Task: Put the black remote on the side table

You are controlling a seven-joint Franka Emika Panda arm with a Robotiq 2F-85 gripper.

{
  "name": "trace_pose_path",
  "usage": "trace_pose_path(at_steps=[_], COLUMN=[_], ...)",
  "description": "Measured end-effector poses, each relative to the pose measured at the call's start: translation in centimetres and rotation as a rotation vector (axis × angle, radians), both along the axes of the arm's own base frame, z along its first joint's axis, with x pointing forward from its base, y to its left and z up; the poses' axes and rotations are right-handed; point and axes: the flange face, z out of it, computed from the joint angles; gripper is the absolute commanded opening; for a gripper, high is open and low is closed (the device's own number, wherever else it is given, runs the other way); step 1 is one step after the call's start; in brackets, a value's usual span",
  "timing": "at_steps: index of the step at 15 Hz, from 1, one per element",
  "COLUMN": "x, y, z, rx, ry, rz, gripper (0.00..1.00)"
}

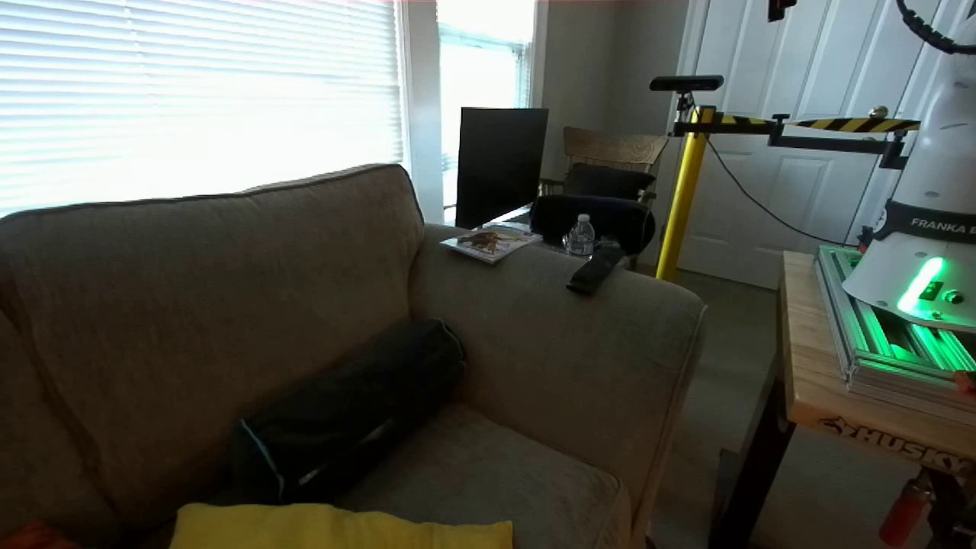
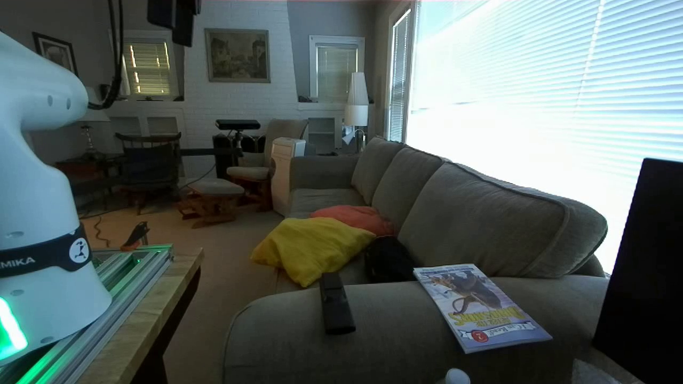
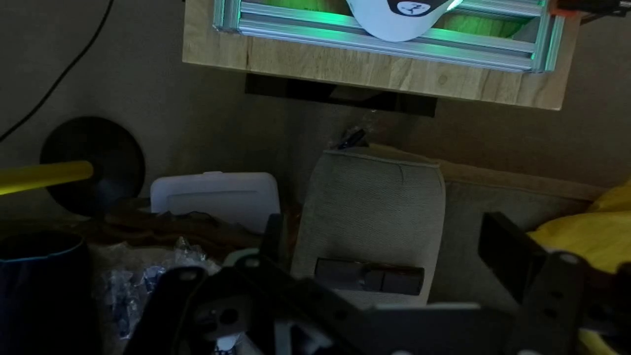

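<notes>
Some clear bottles (image 3: 121, 291), at left in the wrist view, could topple if I carry low. At centre, my gripper (image 3: 383, 241), jaws apart and holding nothing, hangs lengthwise above the black remote (image 3: 369, 277) on the couch arm (image 3: 374, 197); closing unturned might push one end and slide it off.

bench (image 1: 817, 381): husky; arm (image 1: 938, 179): franka, emika; book (image 2: 480, 306): 2

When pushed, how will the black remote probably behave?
The black remote should be stiff: it looks like one solid bar. Lying flat on the couch arm, it probably won't roll. One end is near the arm's inner edge; it might tip over there.
</notes>
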Motion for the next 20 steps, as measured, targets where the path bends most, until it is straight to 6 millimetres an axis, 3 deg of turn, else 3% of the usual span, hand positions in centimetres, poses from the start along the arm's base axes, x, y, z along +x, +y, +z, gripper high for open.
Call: trace_pose_path(at_steps=[3,10,14,20], x=[0.9,4.4,5.4,7.6], y=[0.6,3.8,2.9,1.2], z=[-1.5,-11.1,-14.4,-17.3], rx=[-0.020,-0.024,0.007,0.062], ry=[0.033,0.107,0.089,-0.053], rz=[-0.134,-0.496,-0.695,-0.977], gripper=[1.00,1.00,1.00,1.00])
